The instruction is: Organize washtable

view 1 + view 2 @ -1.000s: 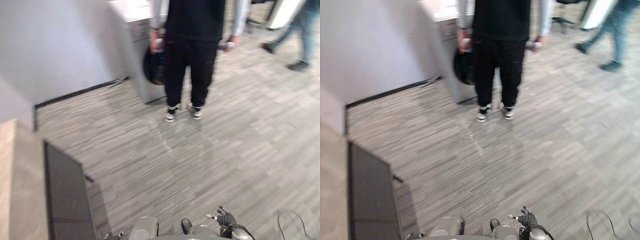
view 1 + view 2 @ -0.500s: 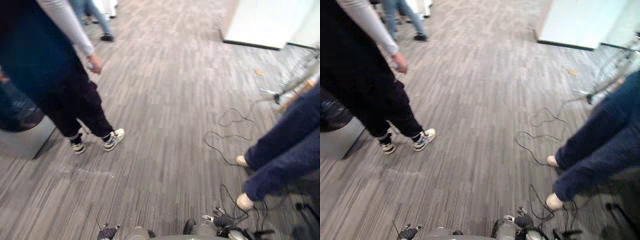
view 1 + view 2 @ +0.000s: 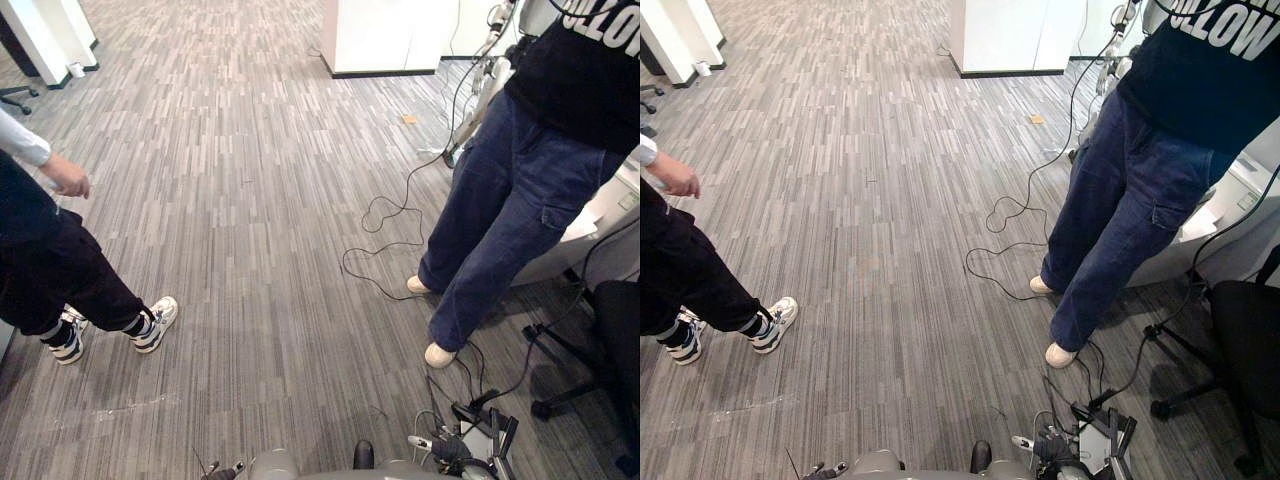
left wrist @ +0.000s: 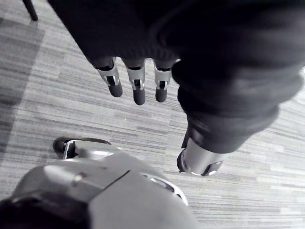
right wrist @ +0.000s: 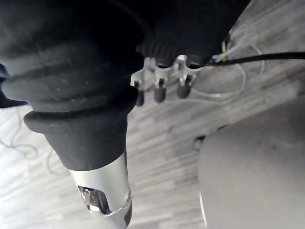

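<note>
Ahead I log: grey striped floor (image 3: 250,200); person in blue jeans (image 3: 500,210) at right, cables (image 3: 366,214) by their feet; person in black trousers (image 3: 60,285) at left. My left hand (image 4: 138,90) and right hand (image 5: 159,90) hang slack-fingered, empty (washtable's place: I cannot tell).

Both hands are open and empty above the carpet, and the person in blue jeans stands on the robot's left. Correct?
No. The person in blue jeans stands on the robot's right, as the left eye view shows. The left hand and right hand are indeed open and empty above the carpet.
</note>
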You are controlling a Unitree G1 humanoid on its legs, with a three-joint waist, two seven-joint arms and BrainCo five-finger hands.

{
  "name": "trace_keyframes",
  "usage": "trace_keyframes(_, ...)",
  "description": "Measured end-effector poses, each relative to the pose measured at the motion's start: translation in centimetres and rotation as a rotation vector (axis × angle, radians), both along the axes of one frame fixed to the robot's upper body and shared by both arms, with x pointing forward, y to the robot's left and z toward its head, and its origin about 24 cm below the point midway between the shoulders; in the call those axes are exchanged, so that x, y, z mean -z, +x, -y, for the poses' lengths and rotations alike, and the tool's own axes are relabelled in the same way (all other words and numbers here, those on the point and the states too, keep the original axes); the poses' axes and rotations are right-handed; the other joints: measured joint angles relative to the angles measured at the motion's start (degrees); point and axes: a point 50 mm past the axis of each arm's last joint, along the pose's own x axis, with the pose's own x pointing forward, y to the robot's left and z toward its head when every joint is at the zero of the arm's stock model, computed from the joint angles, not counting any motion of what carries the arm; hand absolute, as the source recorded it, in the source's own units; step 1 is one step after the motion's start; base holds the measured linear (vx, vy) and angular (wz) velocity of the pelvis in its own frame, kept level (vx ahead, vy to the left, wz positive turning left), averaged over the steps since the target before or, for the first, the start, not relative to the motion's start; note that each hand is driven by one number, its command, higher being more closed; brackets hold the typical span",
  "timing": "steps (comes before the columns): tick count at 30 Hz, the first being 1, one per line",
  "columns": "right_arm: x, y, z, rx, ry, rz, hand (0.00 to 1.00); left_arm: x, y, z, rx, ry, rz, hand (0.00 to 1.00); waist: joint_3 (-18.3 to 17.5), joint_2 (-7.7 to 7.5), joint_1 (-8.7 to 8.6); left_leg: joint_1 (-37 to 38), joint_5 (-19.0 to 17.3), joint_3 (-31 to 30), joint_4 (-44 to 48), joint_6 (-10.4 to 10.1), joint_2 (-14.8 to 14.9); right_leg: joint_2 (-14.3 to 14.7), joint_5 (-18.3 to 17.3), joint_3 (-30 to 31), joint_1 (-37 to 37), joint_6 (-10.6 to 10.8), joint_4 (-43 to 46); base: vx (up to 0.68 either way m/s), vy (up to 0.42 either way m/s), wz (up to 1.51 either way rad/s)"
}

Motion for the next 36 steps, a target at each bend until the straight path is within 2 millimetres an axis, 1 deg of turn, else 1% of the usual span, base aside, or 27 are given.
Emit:
trace_keyframes(1, 0.0, 0.0, 0.1, 0.000, -0.002, -0.001, 0.00, 0.0, 0.1, 0.1, 0.005, -0.002, 0.001, 0.00, -0.22, 0.50, 0.02, 1.13, -0.31, 0.01, -3.32, -0.66, -0.72, -0.19, 0.26, 0.15, -0.35, 0.40, -0.32, 0.03, 0.180, -0.09)
trace_keyframes(2, 0.1, -0.2, -0.2, 0.003, 0.004, -0.016, 0.00, -0.1, 0.6, 0.0, 0.010, 0.001, 0.015, 0.00, -0.17, -0.05, 0.36, 2.09, 1.23, 1.47, -7.21, -0.94, -2.86, -1.85, 1.30, 1.32, -0.74, 1.46, -1.60, 0.05, 0.170, -0.07)
trace_keyframes(3, 0.2, -0.2, -0.2, 0.002, 0.006, -0.021, 0.00, -0.1, 0.6, 0.0, 0.011, 0.005, 0.014, 0.00, -0.65, -0.82, 0.27, 2.11, 2.13, 2.06, -8.77, 0.29, -4.31, -3.04, 3.33, 1.50, -0.65, 1.73, -3.48, 0.06, 0.174, -0.08)
trace_keyframes(4, 0.2, -0.1, -0.2, 0.003, 0.006, -0.022, 0.00, -0.1, 0.6, 0.0, 0.012, 0.004, 0.012, 0.00, -0.64, -0.66, 0.26, 2.13, 2.37, 2.14, -9.01, 0.68, -4.85, -3.44, 3.78, 1.67, -0.54, 2.00, -4.12, 0.07, 0.197, -0.03)
trace_keyframes(6, 0.2, -0.1, -0.1, 0.001, 0.005, -0.021, 0.00, -0.1, 0.9, 0.2, 0.039, 0.002, 0.012, 0.00, -0.71, -0.15, 0.09, 3.26, 2.40, 2.55, -9.84, 0.74, -6.88, -5.13, 4.69, 2.06, 0.28, 2.86, -5.72, 0.07, 0.214, -0.01)
trace_keyframes(7, 0.2, -0.1, -0.1, 0.000, 0.004, -0.021, 0.00, -0.1, 1.0, 0.3, 0.044, 0.001, 0.014, 0.00, -0.72, -0.10, 0.07, 3.79, 2.40, 2.54, -10.28, 0.75, -7.41, -5.38, 4.85, 2.11, 0.93, 3.04, -6.31, 0.09, 0.178, 0.01)
trace_keyframes(9, 0.2, -0.2, -0.2, -0.011, 0.004, -0.028, 0.00, -0.1, 1.2, 0.3, 0.068, 0.008, 0.014, 0.00, -1.63, 0.13, 0.03, 6.21, 2.41, 2.46, -12.02, 0.77, -8.94, -6.32, 5.09, 1.96, 3.37, 3.41, -8.08, 0.10, 0.147, 0.01)
trace_keyframes(13, 0.4, -0.6, -0.6, -0.030, 0.009, -0.045, 0.00, 0.0, 1.1, 0.4, 0.093, 0.009, 0.005, 0.00, -2.68, -0.01, -0.01, 8.52, 2.47, 1.67, -13.55, 0.87, -10.48, -7.40, 5.07, 1.23, 5.41, 3.49, -8.91, 0.09, 0.115, 0.00)
trace_keyframes(16, 0.5, -1.0, -0.7, -0.035, 0.013, -0.063, 0.00, 0.1, 0.9, 0.4, 0.107, 0.010, -0.011, 0.00, -3.73, -0.30, -0.07, 8.63, 2.47, 0.86, -13.49, 0.87, -11.08, -7.99, 5.07, 0.95, 5.68, 3.49, -8.97, 0.08, 0.074, 0.07)
trace_keyframes(20, 0.6, -1.3, -0.8, -0.034, 0.013, -0.068, 0.00, 0.2, 0.6, 0.4, 0.105, 0.007, -0.023, 0.00, -4.08, -0.21, -0.11, 10.05, 2.48, -0.54, -13.44, 0.89, -11.62, -8.49, 5.05, -0.80, 7.87, 3.50, -9.00, 0.05, 0.036, 0.09)
trace_keyframes(21, 0.6, -1.2, -0.9, -0.038, 0.015, -0.067, 0.00, 0.2, 0.6, 0.4, 0.105, 0.007, -0.023, 0.00, -3.97, -0.40, -0.13, 10.01, 2.48, -0.70, -12.84, 0.89, -11.55, -8.56, 4.41, -1.43, 7.92, 3.88, -8.09, 0.02, 0.003, 0.12)
trace_keyframes(22, 0.6, -1.2, -1.0, -0.041, 0.018, -0.066, 0.00, 0.1, 0.5, 0.3, 0.105, 0.009, -0.024, 0.00, -3.84, -0.57, -0.14, 9.70, 2.48, -0.80, -12.07, 0.89, -11.50, -8.65, 3.68, -1.73, 7.62, 3.69, -7.15, 0.03, -0.041, 0.18)
trace_keyframes(23, 0.6, -1.1, -1.4, -0.043, 0.027, -0.062, 0.00, 0.0, 0.5, -0.2, 0.103, 0.021, -0.024, 0.00, -3.25, -0.97, -0.34, 7.94, 2.39, -1.78, -7.90, 0.94, -11.27, -8.71, 0.04, -1.82, 6.53, 1.95, -3.92, 0.04, -0.075, 0.31)
trace_keyframes(24, 0.5, -0.7, -1.7, -0.052, 0.032, -0.045, 0.00, -0.1, 0.6, -0.8, 0.085, 0.034, -0.019, 0.00, -2.06, -1.94, -0.75, 4.92, 2.19, -2.98, -0.29, 1.09, -10.41, -7.91, -3.25, -1.58, 6.37, 0.57, -0.93, 0.03, -0.149, 0.40)
trace_keyframes(25, 0.4, -0.4, -1.8, -0.062, 0.031, -0.034, 0.00, -0.1, 0.5, -1.1, 0.064, 0.037, -0.017, 0.00, -1.56, -2.32, -1.15, 2.64, 2.20, -3.36, 4.71, 1.09, -9.67, -7.14, -4.30, -1.63, 6.38, 0.41, 0.16, -0.03, -0.181, 0.39)
trace_keyframes(26, 0.3, -0.2, -1.7, -0.084, 0.021, -0.022, 0.00, -0.1, 0.1, -1.4, 0.028, 0.038, -0.022, 0.00, -0.96, -1.71, -1.19, -1.72, 2.28, -3.30, 14.64, 1.13, -7.24, -5.75, -5.39, -2.05, 6.71, 0.82, 1.40, 0.00, -0.125, 0.15)
trace_keyframes(27, 0.2, 0.1, -1.4, -0.083, 0.016, -0.013, 0.00, 0.0, -0.2, -1.1, 0.023, 0.031, -0.033, 0.00, 0.61, -0.92, -0.72, -4.57, 3.83, -3.14, 22.85, 2.17, -5.86, -5.27, -7.01, -2.01, 8.61, 2.21, 2.56, 0.02, -0.031, 0.00)
trace_keyframes(28, 0.2, 0.3, -1.5, -0.084, 0.016, -0.012, 0.00, 0.0, -0.4, -1.0, 0.018, 0.026, -0.039, 0.00, 1.62, -1.91, -0.36, -5.18, 4.21, -3.25, 25.33, 1.96, -5.12, -5.58, -7.80, -1.83, 9.31, 2.28, 2.87, 0.07, 0.036, -0.08)
trace_keyframes(29, 0.0, 0.8, -1.7, -0.098, 0.016, 0.003, 0.00, 0.0, -0.6, -1.2, 0.007, 0.028, -0.043, 0.00, 1.71, -2.20, 0.24, -6.19, 1.33, -3.21, 25.39, 1.97, -4.97, -6.19, -8.44, -1.66, 9.62, 1.76, 3.24, 0.04, 0.020, 0.16)
trace_keyframes(30, -0.1, 1.3, -1.5, -0.129, 0.005, 0.006, 0.00, 0.0, -0.5, -1.2, 0.009, 0.029, -0.039, 0.00, 2.04, -2.53, 0.23, -9.83, -2.24, -3.24, 20.53, 2.00, -5.80, -7.33, -9.13, -1.81, 9.11, 2.23, 3.22, 0.04, 0.022, 0.20)
trace_keyframes(31, -0.1, 1.5, -1.3, -0.134, -0.001, 0.006, 0.00, -0.1, -0.3, -1.1, 0.013, 0.029, -0.030, 0.00, 2.63, -2.80, 0.33, -12.07, -2.17, -3.47, 16.53, 1.98, -6.50, -8.34, -9.46, -1.68, 8.72, 2.67, 3.22, 0.07, 0.088, 0.19)
trace_keyframes(32, -0.3, 2.1, -1.2, -0.139, -0.007, 0.015, 0.00, -0.1, -0.1, -1.0, 0.014, 0.028, -0.023, 0.00, 3.36, -2.47, 0.46, -14.38, -1.49, -3.61, 11.52, 1.47, -7.03, -9.33, -9.91, -1.51, 8.23, 3.32, 3.22, 0.06, 0.117, 0.00)
trace_keyframes(33, -0.3, 2.2, -1.1, -0.140, -0.010, 0.018, 0.00, 0.0, -0.2, -0.8, 0.011, 0.025, -0.024, 0.00, 3.69, -2.23, 0.48, -15.62, -0.59, -3.71, 7.87, 0.11, -7.08, -9.93, -10.31, -1.34, 7.97, 3.93, 3.22, 0.10, 0.210, -0.13)
trace_keyframes(34, -0.2, 1.8, -0.9, -0.139, -0.015, 0.008, 0.00, 0.1, -0.9, -0.4, 0.004, 0.014, -0.040, 0.00, 3.86, -1.13, 0.72, -16.92, 0.73, -4.25, 1.64, -1.81, -6.39, -10.27, -11.23, -0.44, 7.31, 5.39, 3.23, 0.17, 0.294, -0.40)
trace_keyframes(35, -0.2, 1.5, -0.7, -0.132, -0.017, 0.004, 0.00, 0.3, -1.8, -0.2, -0.002, 0.008, -0.063, 0.00, 3.82, -0.80, 1.62, -17.77, 2.64, -3.19, 4.25, -1.42, -5.71, -10.89, -12.14, 1.15, 7.75, 6.49, 3.56, 0.23, 0.346, -0.49)
trace_keyframes(36, -0.2, 1.5, -0.6, -0.132, -0.018, 0.002, 0.00, 0.3, -2.1, -0.1, -0.004, 0.004, -0.069, 0.00, 3.66, -0.93, 1.82, -18.07, 2.60, -3.18, 5.93, -0.42, -5.94, -11.36, -12.99, 1.88, 7.98, 6.84, 3.92, 0.54, 0.546, -0.56)
